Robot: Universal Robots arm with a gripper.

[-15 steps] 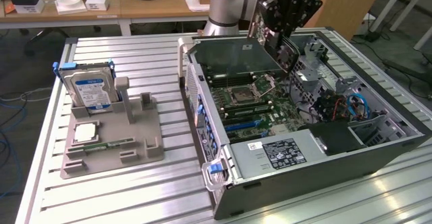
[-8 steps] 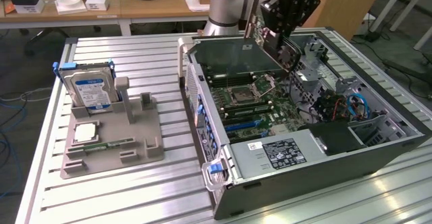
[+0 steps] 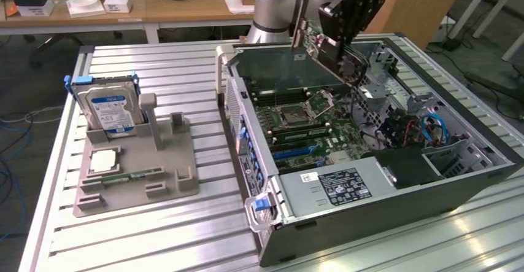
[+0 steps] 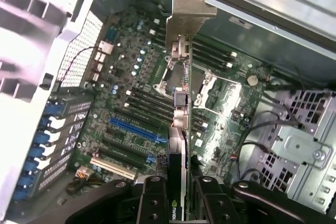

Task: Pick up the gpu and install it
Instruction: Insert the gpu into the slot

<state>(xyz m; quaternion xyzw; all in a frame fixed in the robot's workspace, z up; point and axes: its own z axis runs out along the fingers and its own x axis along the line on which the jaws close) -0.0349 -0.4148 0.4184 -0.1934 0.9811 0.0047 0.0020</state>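
Exterior view: I see the gripper [image 3: 338, 46] above the open computer case [image 3: 369, 210], its jaws clamped on the gpu [image 3: 323, 46]. The gpu hangs tilted in the air over the far end of the case, clear of the motherboard [image 3: 311, 124]. The case lies on its side on a ribbed metal table [image 3: 164, 223], towards the table edge at the exterior view's right. Near the opposite edge sits a grey holder [image 3: 176, 186] with a hard drive [image 3: 110, 109] standing upright at its far corner, a processor chip [image 3: 102, 161] lying flat and a memory stick [image 3: 135, 177] just beside it. Beyond the table are wooden desks [image 3: 180, 11] with small white boxes; cables trail over the floor.

In the wrist view the gripper [image 4: 181, 203] pinches the gpu [image 4: 178, 129] edge-on from both sides, its metal bracket pointing away from the fingers [image 4: 152, 203], above the board's blue slot [image 4: 136, 129].
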